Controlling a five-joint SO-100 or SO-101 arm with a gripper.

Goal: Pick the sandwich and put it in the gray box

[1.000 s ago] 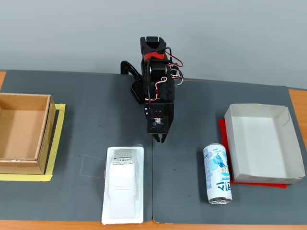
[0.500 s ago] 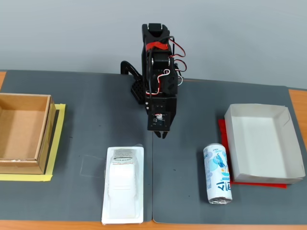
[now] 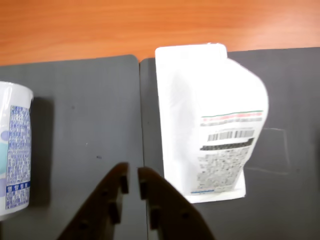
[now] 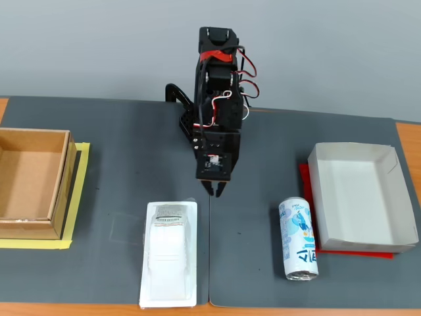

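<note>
Gray box [image 4: 385, 158] in fixed view only; hand [image 3: 133, 183] nearly closed, empty.

The gripper [image 3: 133, 180] is hovering over the dark mat [image 3: 85, 115], jaws nearly closed and empty; the sandwich [image 3: 210, 125] is lying just right of it, reaching toward the wooden table edge [image 3: 150, 25]; a can [image 3: 15, 150] is lying at far left.

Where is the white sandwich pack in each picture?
Wrist view: the sandwich fills the middle-right, label end toward the bottom, just right of the claw.
Fixed view: the sandwich lies at bottom center-left, below and left of the claw.
Shared landmark: the mat seam running along the sandwich's edge.
</note>
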